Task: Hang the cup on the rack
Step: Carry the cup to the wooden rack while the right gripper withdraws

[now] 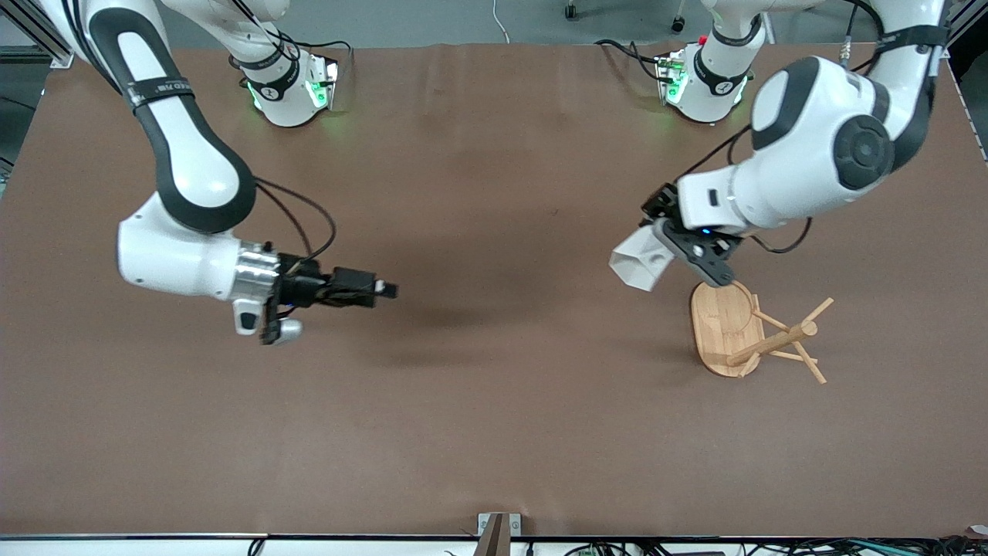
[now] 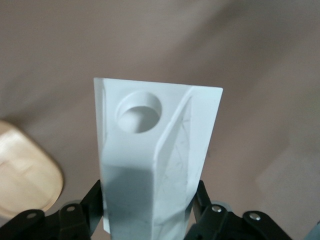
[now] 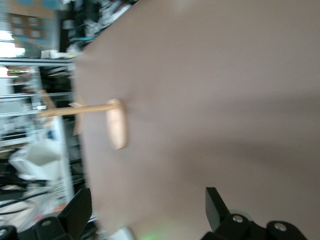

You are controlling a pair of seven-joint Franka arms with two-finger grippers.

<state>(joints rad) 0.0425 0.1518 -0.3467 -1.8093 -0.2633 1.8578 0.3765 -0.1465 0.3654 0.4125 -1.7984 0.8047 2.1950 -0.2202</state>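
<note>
The white faceted cup (image 1: 639, 266) is held in the air by my left gripper (image 1: 679, 251), which is shut on it just beside the rack's base. In the left wrist view the cup (image 2: 155, 160) fills the middle, its wide end with the round hole pointing away from the black fingers (image 2: 82, 210). The bamboo rack (image 1: 752, 333) stands on its oval base toward the left arm's end of the table, its post and thin pegs leaning toward the front camera; it also shows in the right wrist view (image 3: 107, 117). My right gripper (image 1: 386, 290) is open and empty, over bare table toward the right arm's end.
The brown table (image 1: 494, 401) carries nothing else. A small metal bracket (image 1: 499, 533) sits at the table edge nearest the front camera. The rack's base edge shows in the left wrist view (image 2: 27, 175).
</note>
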